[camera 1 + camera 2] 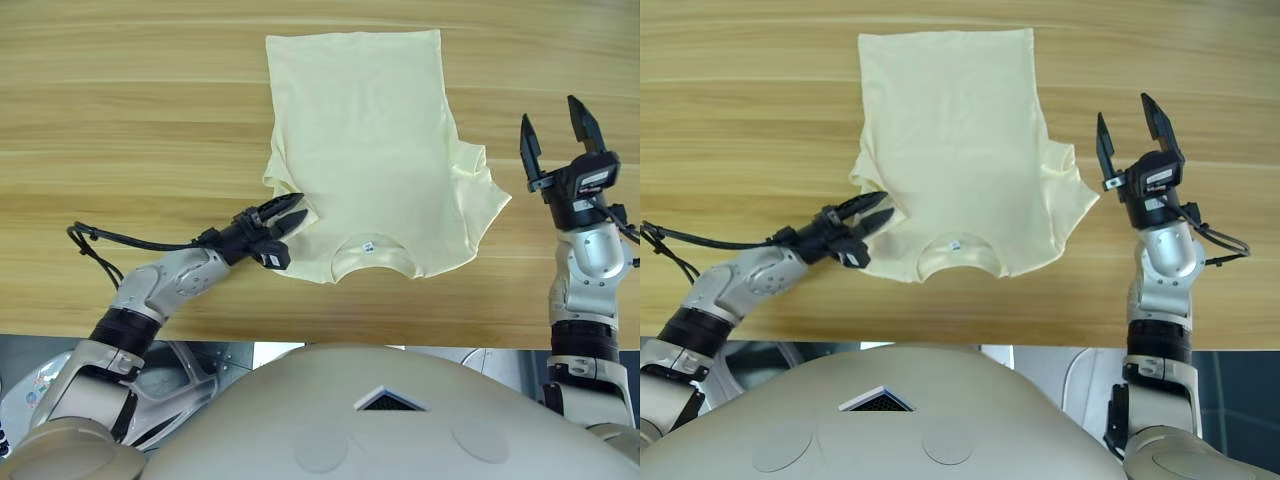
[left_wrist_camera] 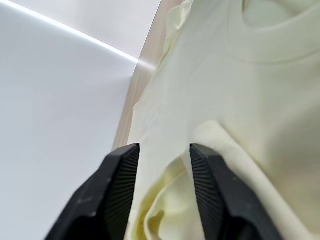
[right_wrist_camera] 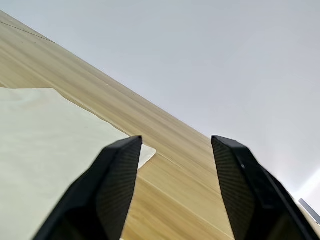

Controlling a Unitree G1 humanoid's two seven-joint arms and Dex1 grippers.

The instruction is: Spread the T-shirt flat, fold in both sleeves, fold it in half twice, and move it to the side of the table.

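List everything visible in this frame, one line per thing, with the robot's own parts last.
T-shirt: 1, pale yellow, lying on the table with its collar toward the robot; the sleeve on the robot's right is spread out, the one on its left is bunched in.
label: 1, white, inside the collar.
table: 1, light wood, under the shirt and both arms.
left gripper: 1, black, at the shirt's bunched left sleeve, jaws open with a fold of fabric between them.
right gripper: 1, black, raised beside the spread right sleeve, jaws open, holding nothing.
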